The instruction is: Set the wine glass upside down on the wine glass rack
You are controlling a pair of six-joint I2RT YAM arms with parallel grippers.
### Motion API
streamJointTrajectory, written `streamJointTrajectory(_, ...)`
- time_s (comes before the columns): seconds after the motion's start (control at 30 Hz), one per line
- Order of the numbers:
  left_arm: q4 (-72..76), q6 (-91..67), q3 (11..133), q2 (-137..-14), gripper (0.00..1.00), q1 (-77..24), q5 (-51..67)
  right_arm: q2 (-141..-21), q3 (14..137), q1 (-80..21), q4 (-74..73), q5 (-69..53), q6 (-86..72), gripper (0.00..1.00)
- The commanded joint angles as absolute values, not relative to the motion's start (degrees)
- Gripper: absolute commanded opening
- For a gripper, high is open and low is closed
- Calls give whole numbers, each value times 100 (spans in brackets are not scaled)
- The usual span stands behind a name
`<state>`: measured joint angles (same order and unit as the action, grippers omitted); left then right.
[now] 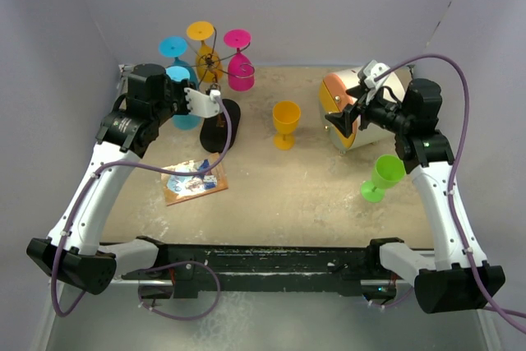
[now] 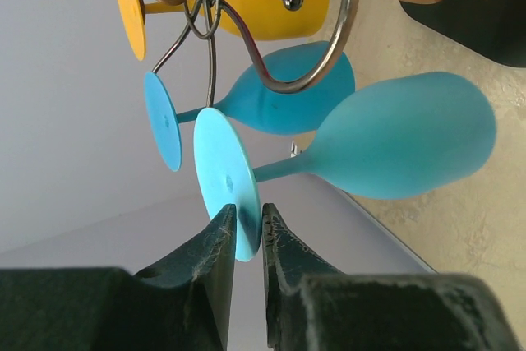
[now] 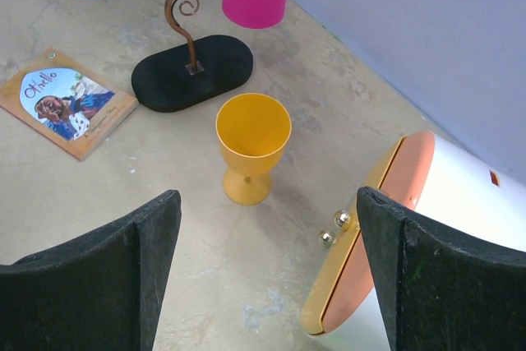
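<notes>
My left gripper [image 2: 246,223] is shut on the foot disc [image 2: 226,178] of a light blue wine glass [image 2: 411,137] and holds it upside down on the wine glass rack [image 2: 329,55]. The held glass's stem lies in one of the rack's curled wire arms. A darker blue glass [image 2: 288,92], a yellow one [image 2: 271,14] and a pink one [image 1: 241,76] hang upside down on the rack [image 1: 209,63]. In the top view, the left gripper [image 1: 182,92] is at the rack's left side. My right gripper [image 3: 263,219] is open and empty above the table.
The rack's black oval base [image 1: 220,125] stands at the back left. A yellow goblet [image 1: 286,121] stands upright mid-table. A green glass [image 1: 382,177] stands near the right arm. A white and orange container [image 1: 353,108] lies at the back right. A small book [image 1: 195,178] lies front left.
</notes>
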<state>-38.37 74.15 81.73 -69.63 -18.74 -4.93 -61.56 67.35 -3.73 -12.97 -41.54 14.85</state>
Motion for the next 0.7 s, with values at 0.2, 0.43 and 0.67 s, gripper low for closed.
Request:
streamJointTrajectory(0.2,-3926,7338,8211,-6754,29,-1917,-449,-6231,6733,-352,-1101,-4229,1585,90)
streamJointTrajectory(0.43,-4092,7281,8220,-6607,49,-1926,-430,-6258,6724,-352,-1105,-4235,1608,90)
streamJointTrajectory(0.67,-4269,6834,8362,-6343,73,-1931,-64,-6258,6762,-352,-1101,-4271,1622,91)
